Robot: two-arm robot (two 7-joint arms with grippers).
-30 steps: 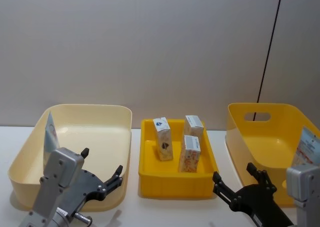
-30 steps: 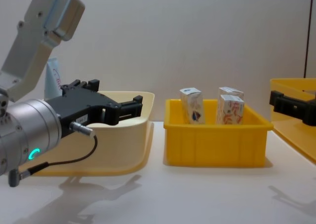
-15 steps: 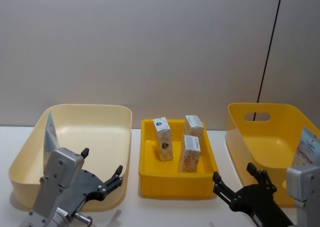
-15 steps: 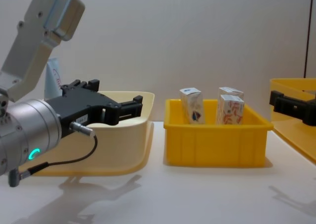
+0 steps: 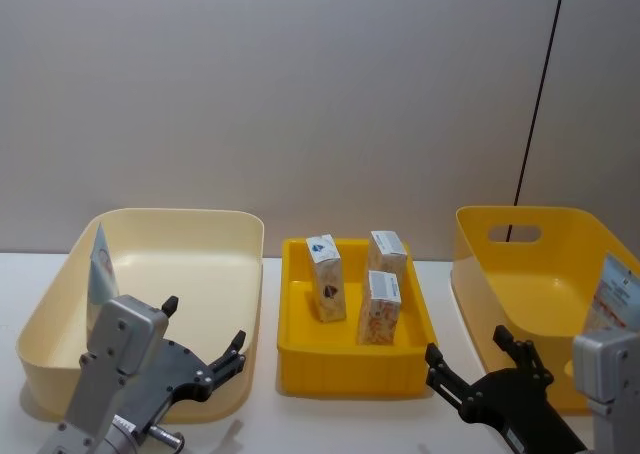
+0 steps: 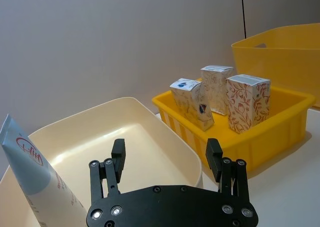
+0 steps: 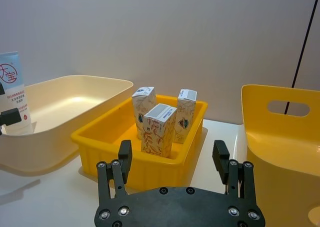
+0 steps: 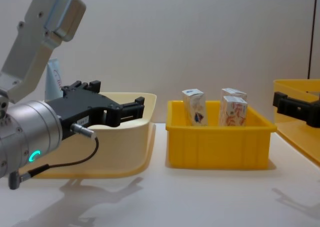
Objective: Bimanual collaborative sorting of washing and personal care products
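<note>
In the head view, we find the right tube (image 5: 619,292) cut by the picture's edge, its base behind the right arm's housing (image 5: 607,384). In the chest view, the left arm (image 8: 35,42) covers most of the left tube (image 8: 52,79), and the yellow bin (image 8: 300,82) runs off the edge. We cannot read the print on the cartons (image 5: 383,304).

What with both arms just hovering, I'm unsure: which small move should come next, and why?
Probably ease the right gripper forward and leftward toward the front orange-printed carton in the middle bin. Its jaws stand open and empty, and that carton stands upright, nearest of the three. The left gripper, also open, hovers before the cream bin.
</note>
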